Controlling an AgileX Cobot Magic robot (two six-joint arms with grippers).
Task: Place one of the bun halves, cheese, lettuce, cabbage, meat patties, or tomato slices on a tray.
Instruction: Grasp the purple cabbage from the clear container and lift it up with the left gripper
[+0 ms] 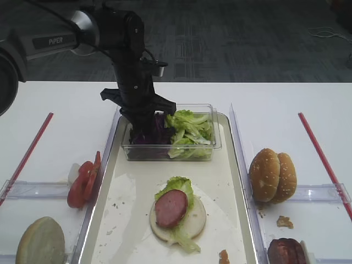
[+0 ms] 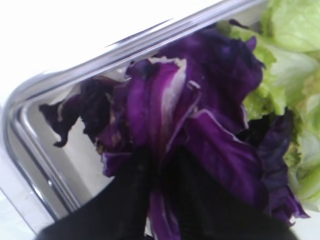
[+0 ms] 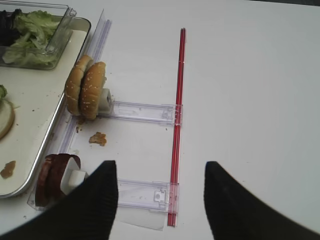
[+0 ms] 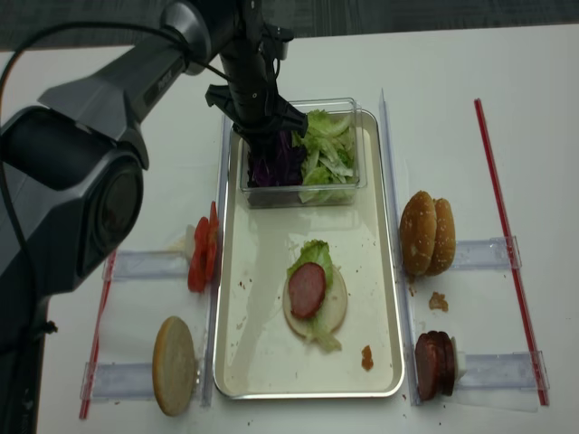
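We saw the clear tub (image 1: 212, 144) standing at the far end of the tray (image 1: 234, 181), its walls close around the cabbage (image 1: 155, 132) and the lettuce (image 1: 191, 132), while the tray floor nearer us lay mostly bare around a bun half topped with lettuce and a sausage slice (image 1: 171, 208). The left arm reached steeply down into the tub's left side, its fingers (image 2: 125, 200) narrowed onto a glossy purple cabbage leaf with pale veins. The right arm's fingers (image 3: 95, 197) hung wide apart above the white tabletop (image 3: 250, 100), holding nothing.
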